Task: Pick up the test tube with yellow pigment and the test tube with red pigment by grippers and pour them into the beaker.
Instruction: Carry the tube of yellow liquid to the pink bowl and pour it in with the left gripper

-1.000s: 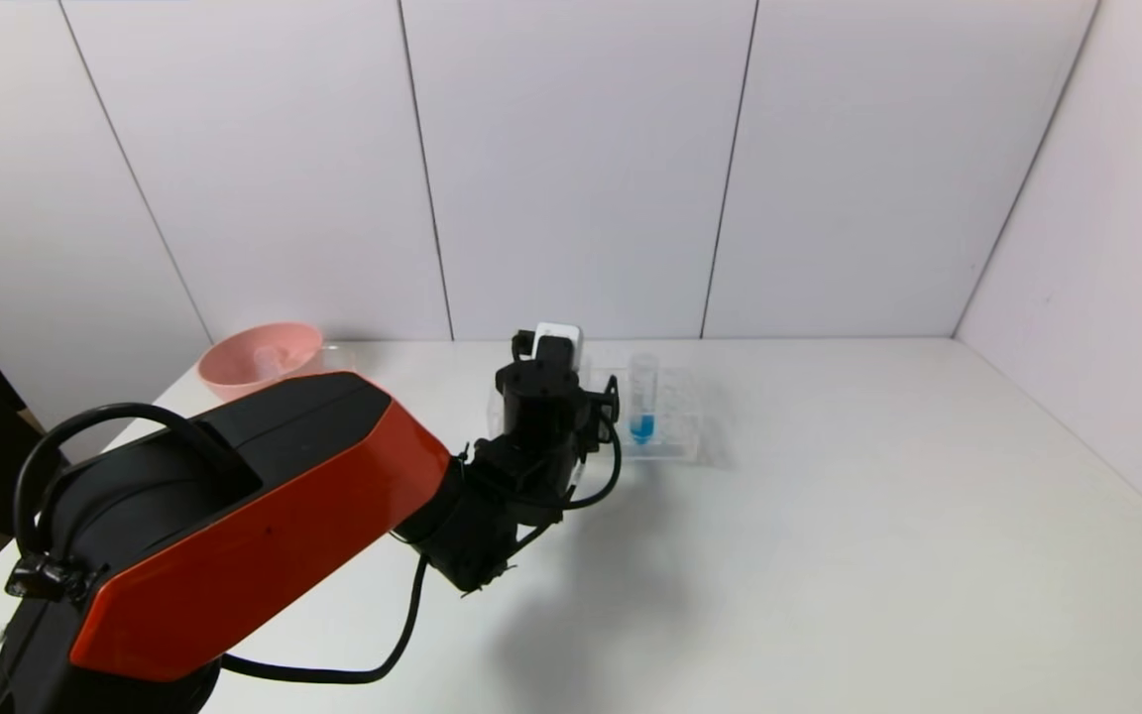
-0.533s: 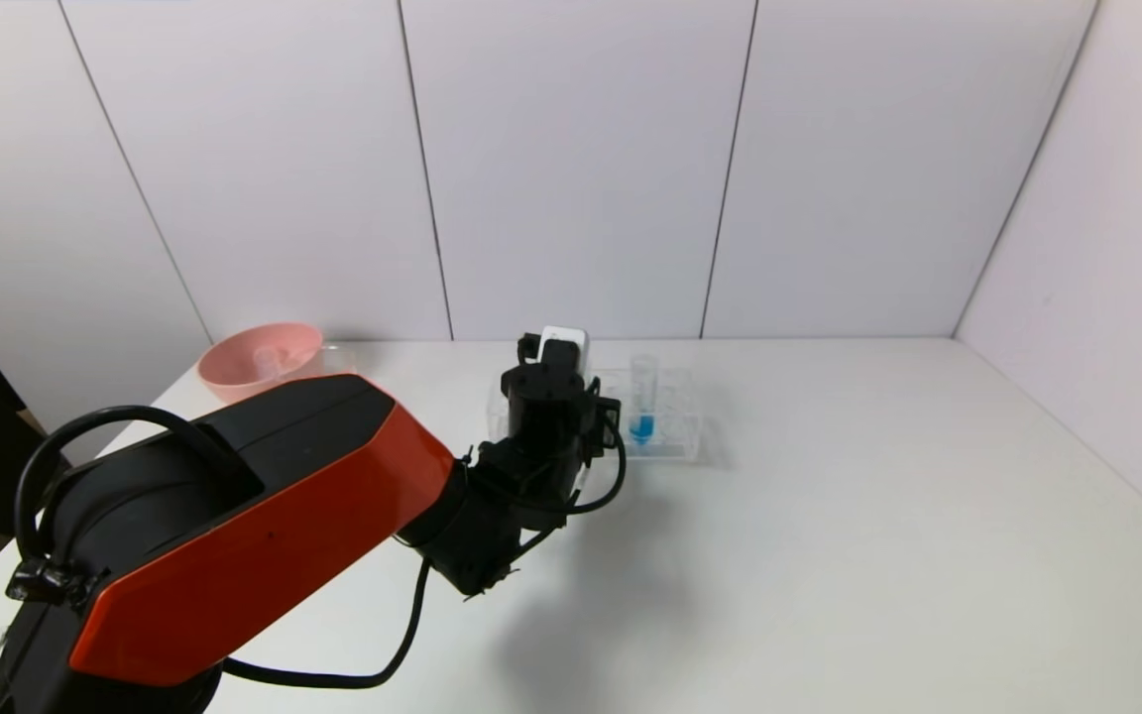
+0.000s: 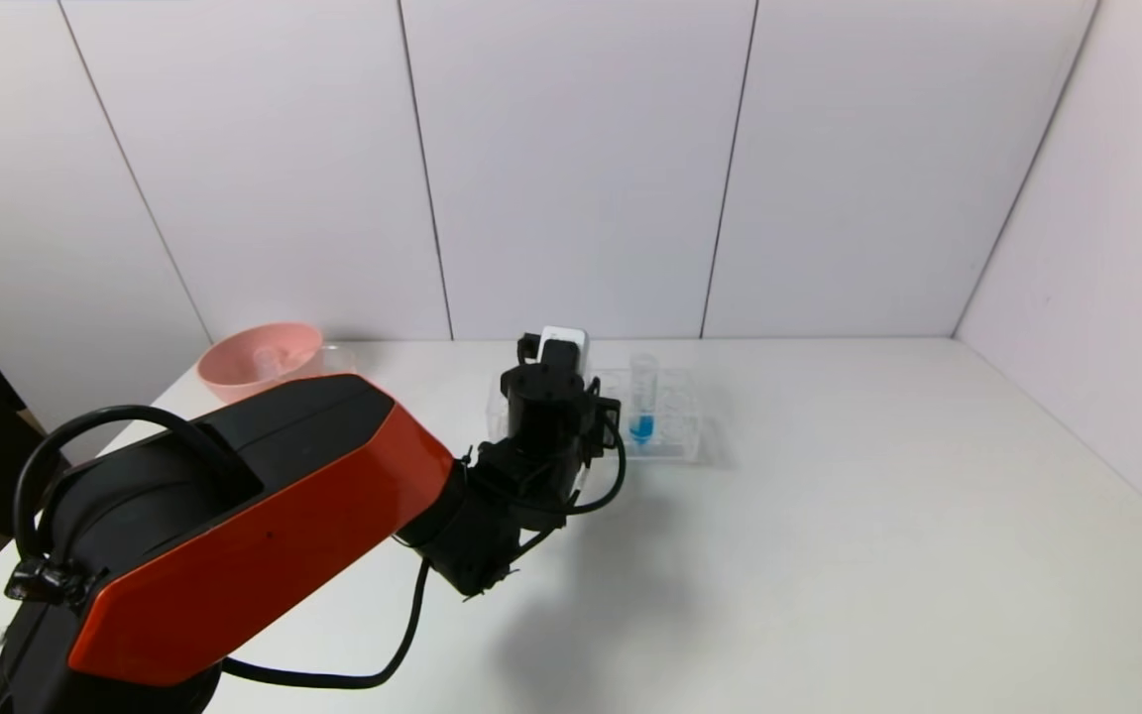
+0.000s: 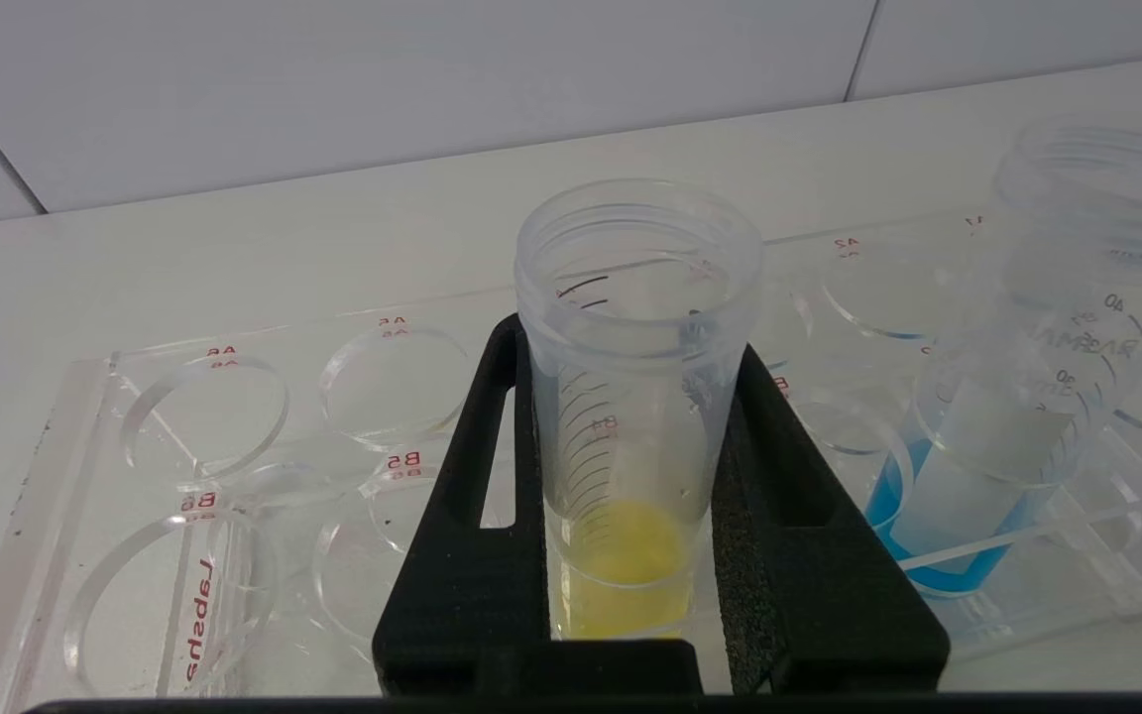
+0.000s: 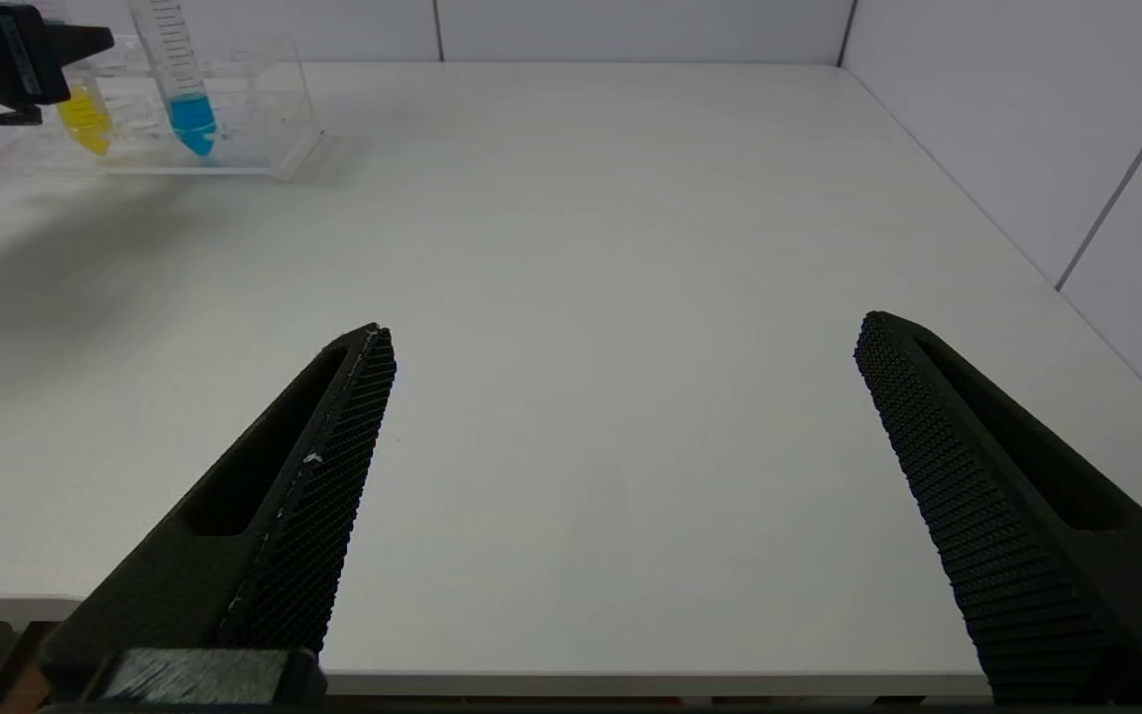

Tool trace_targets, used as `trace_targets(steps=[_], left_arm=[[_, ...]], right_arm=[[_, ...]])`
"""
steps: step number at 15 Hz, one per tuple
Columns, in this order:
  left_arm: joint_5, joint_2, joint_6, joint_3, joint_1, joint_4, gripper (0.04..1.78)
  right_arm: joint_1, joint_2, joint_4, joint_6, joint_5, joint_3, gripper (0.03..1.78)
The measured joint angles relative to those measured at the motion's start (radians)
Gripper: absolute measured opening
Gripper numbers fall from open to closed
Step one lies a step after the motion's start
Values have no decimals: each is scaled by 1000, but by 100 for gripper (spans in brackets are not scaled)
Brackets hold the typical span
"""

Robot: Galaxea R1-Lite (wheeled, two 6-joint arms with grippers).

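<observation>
Head view: the left gripper (image 3: 559, 372) stood at centre frame, reaching over the near-left end of the clear tube rack (image 3: 675, 443). Its body hid its own jaws and any tube between them. The tube with blue liquid (image 3: 642, 400) stood upright in the rack just right of the gripper. A pink bowl (image 3: 260, 359) sat at the left rear of the white table (image 3: 829, 516), near the white panelled wall. The beaker could not be picked out with certainty, and no red tube was visible.

Left wrist view: the jaws were clenched on the test tube with yellow pigment (image 4: 630, 397), one black pad against each side at mid-height. The tube's long axis was upright, mouth at top, yellow liquid at the base, its lower end in the rack. In my judgement the coming move called for a straight lift along that axis to clear the rack hole.

Right wrist view: the right gripper (image 5: 621, 397) hung released, fingers (image 5: 333, 436) spread wide over bare table, well apart from the rack in the upper left of frame. The left arm was plainly the nearer.
</observation>
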Motion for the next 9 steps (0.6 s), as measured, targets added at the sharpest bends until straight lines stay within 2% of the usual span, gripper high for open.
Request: trace_targets(steps=[9], left_arm=[[5, -37, 16, 14, 0, -6, 47]], right_arm=[[0, 0, 0, 0, 0, 0, 170]])
